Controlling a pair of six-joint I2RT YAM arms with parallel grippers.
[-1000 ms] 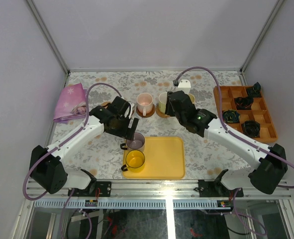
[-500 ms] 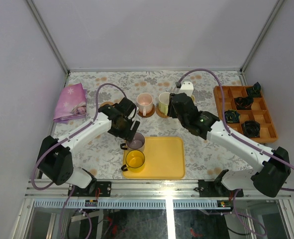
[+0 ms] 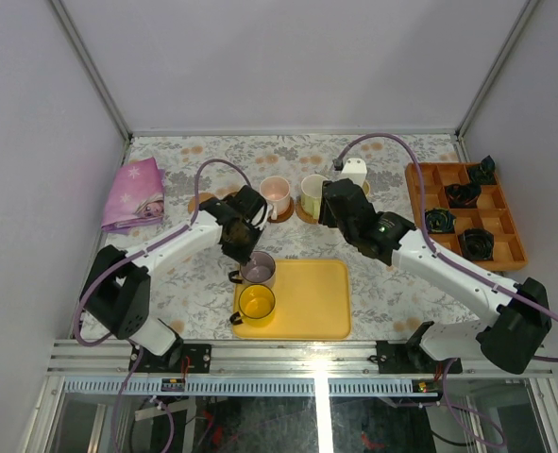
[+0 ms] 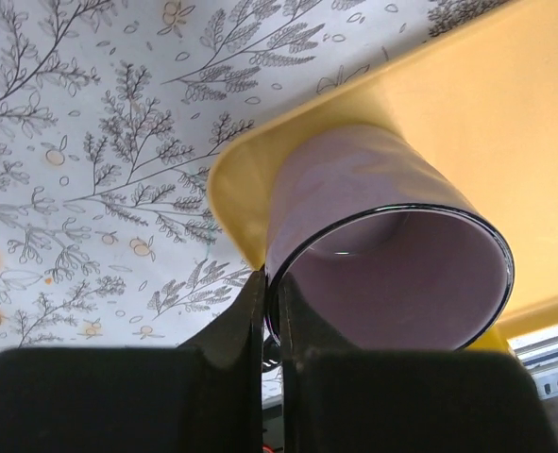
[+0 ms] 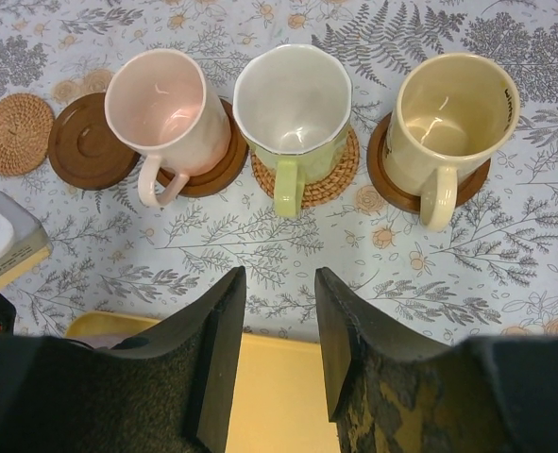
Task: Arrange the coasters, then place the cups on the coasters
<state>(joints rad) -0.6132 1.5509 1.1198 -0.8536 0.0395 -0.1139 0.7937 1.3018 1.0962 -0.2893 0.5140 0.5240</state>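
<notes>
The left pincer [image 4: 267, 316] is clamped together on the rim of the purple cup [image 4: 382, 217], one finger inside the wall and one outside; the cup stands on the far left corner of the yellow tray [image 4: 515, 104], which lies on the flower-patterned table [image 4: 90, 142]. Seen from above, the yellow cup [image 3: 257, 304] stands on the same tray, just beside the purple cup and nearer the arm bases.

The right pincer [image 5: 271, 349] hangs with its fingers apart and nothing between them, above the table's strip between the tray and a row of three cups. The pink cup [image 5: 160, 99] stands on a brown wooden coaster [image 5: 212, 165], its handle toward the camera; a second wooden coaster [image 5: 85, 142] lies bare just to the left of it, their edges touching or overlapping, I cannot tell which; a woven coaster [image 5: 14, 132] lies bare further left, just beside that one. The white cup with the green handle [image 5: 293, 99] stands in the middle of the row on another woven coaster [image 5: 330, 179]; the cream cup [image 5: 453, 109] stands at the right end on a wooden coaster [image 5: 387, 179]. All three are upright and apart from each other.

In the top view an orange compartment box [image 3: 498, 200] holding small black parts sits at the right edge of the table; a pink cloth [image 3: 135, 193] lies folded at the left edge.
</notes>
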